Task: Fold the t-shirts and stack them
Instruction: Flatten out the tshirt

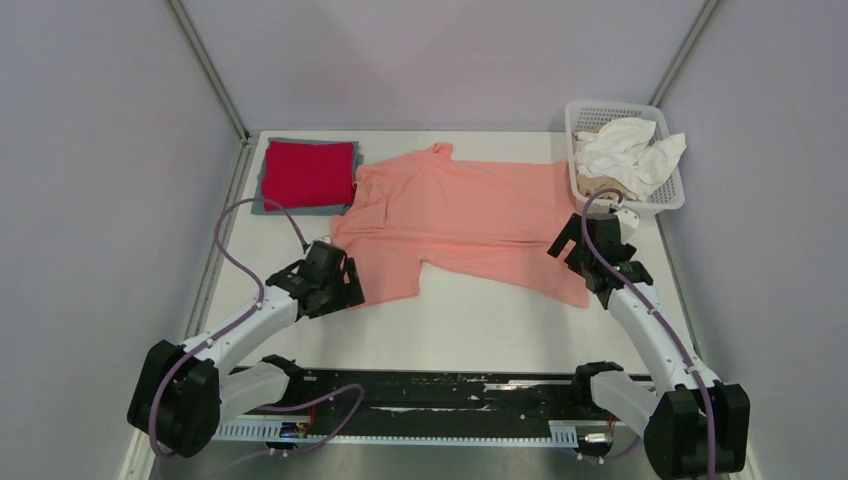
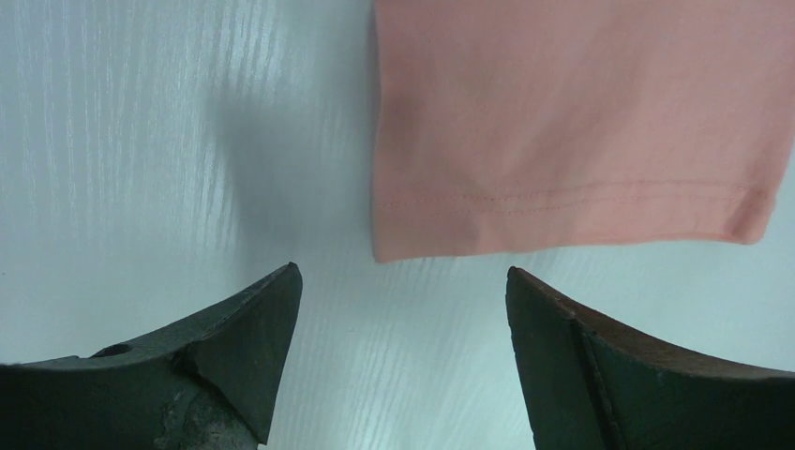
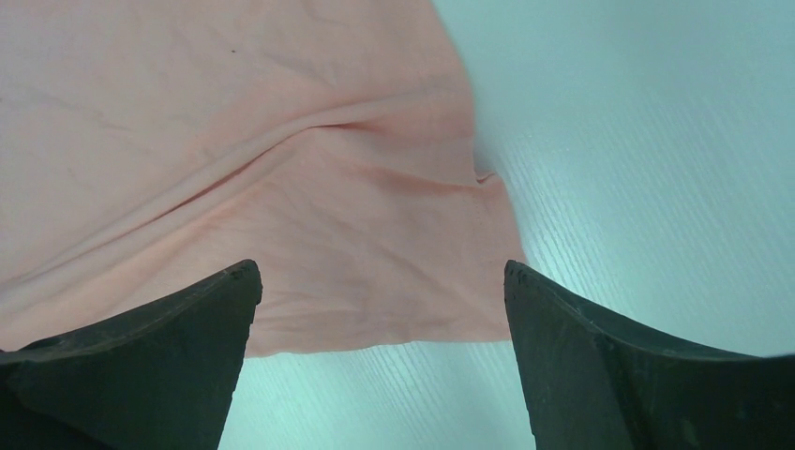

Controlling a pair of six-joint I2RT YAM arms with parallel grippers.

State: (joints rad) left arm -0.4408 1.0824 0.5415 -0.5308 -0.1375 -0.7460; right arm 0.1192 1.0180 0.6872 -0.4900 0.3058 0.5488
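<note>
I see the salmon-pink soft cloth t-shirt point(image 1: 470, 215) spread flat across the white table point(image 1: 480, 330), collar toward the left. My left gripper point(image 2: 403, 281) hovers just short of the near sleeve's hem, jaws apart, nothing between them. My right gripper point(image 3: 382, 272) hangs over the near corner of the bottom hem, jaws wide and empty.

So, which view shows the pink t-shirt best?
The top external view: the pink t-shirt lies spread flat, nearly all visible. The left wrist view shows only a sleeve hem; the right wrist view only a wrinkled bottom corner.
</note>
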